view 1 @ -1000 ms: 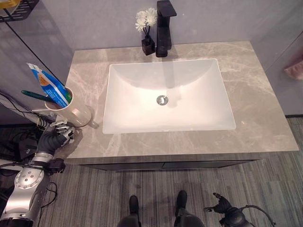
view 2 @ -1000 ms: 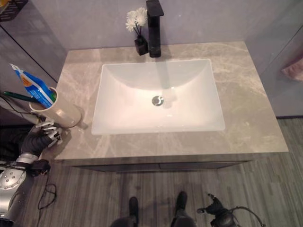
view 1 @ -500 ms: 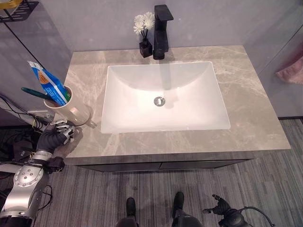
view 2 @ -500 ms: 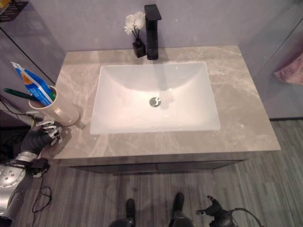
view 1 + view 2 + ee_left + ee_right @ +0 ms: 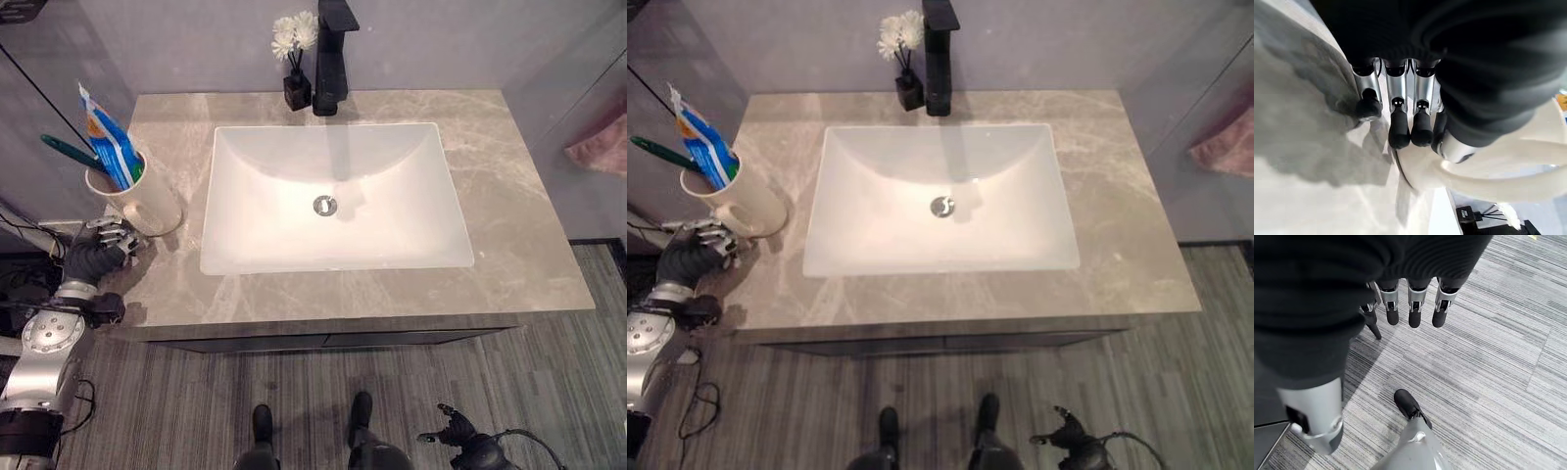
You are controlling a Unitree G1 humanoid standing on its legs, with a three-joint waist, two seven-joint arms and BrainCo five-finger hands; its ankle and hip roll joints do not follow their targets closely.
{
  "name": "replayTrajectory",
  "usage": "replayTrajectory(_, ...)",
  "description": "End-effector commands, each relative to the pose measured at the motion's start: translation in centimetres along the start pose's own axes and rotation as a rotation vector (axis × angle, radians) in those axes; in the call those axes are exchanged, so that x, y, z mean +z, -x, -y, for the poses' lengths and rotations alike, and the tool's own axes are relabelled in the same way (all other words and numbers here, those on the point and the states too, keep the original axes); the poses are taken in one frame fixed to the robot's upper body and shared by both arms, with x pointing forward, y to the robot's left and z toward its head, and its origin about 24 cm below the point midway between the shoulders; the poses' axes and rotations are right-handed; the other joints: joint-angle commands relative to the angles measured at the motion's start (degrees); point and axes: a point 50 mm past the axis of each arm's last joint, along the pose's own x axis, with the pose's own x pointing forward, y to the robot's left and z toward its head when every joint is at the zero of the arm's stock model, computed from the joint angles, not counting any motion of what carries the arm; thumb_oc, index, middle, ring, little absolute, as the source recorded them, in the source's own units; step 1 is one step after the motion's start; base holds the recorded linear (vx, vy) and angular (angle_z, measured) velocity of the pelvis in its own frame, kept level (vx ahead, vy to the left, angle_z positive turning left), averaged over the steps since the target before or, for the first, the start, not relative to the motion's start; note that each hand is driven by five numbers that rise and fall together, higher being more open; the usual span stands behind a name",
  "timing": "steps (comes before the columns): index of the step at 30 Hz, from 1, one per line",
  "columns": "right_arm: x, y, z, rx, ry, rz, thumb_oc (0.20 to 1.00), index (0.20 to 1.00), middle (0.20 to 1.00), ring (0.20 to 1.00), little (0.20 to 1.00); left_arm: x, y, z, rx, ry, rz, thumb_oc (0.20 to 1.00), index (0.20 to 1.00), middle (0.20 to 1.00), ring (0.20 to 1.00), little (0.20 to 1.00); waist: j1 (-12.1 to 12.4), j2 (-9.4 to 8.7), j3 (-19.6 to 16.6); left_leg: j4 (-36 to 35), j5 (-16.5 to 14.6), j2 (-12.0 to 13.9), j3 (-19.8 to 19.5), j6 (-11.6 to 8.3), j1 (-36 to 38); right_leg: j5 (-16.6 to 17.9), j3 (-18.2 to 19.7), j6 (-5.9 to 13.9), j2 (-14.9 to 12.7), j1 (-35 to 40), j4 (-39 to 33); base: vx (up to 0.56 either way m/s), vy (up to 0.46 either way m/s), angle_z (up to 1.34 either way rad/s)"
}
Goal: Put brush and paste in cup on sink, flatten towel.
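The cream cup [image 5: 137, 196] stands on the desk [image 5: 529, 245], just past the fingers [image 5: 1399, 128] of the left hand [image 5: 93, 253]. These fingers are curled nearly shut, slightly apart, and hold nothing. The toothpaste tube [image 5: 106, 149] and the green toothbrush [image 5: 67, 153] stand inside the cup. The right hand [image 5: 1410, 303] hangs low over the floor [image 5: 1488, 357], its fingers straight and empty. A pink towel [image 5: 600, 149] hangs far away, at the right wall.
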Motion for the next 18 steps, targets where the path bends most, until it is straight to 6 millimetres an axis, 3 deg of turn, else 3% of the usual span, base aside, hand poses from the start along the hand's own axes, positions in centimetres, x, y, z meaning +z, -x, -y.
replayTrajectory(1,1.0,-0.3,0.3,0.000,-0.021,0.027,1.000,1.000,1.000,1.000,1.000,0.1,0.1,0.7,-0.046,-0.031,0.005,0.200,0.200,0.200,0.200,0.200,-0.4,0.10,1.6,0.1,1.4,1.1,-5.1,-0.42,-0.8,-3.0,1.3,5.45,-3.9,3.7,0.2,0.00,0.000,0.00)
replayTrajectory(7,0.9,-0.2,-0.1,0.013,-0.018,0.024,1.000,1.000,1.000,1.000,1.000,-0.2,0.5,2.0,-0.108,-0.011,-0.001,0.200,0.200,0.200,0.200,0.200,-0.6,-0.04,1.5,0.1,1.2,1.3,-4.7,-0.41,-0.1,-3.3,1.8,5.30,-3.7,4.1,0.2,0.01,-0.005,-0.06)
replayTrajectory(18,0.7,-0.1,-0.3,0.020,-0.007,0.016,1.000,1.000,1.000,1.000,1.000,-0.5,-0.7,3.7,-0.076,0.039,0.014,0.200,0.200,0.200,0.200,0.200,-1.6,-0.01,1.4,0.1,1.2,1.6,-3.9,-0.43,-0.2,-3.3,2.8,5.06,-3.4,3.2,0.2,0.00,-0.006,-0.04)
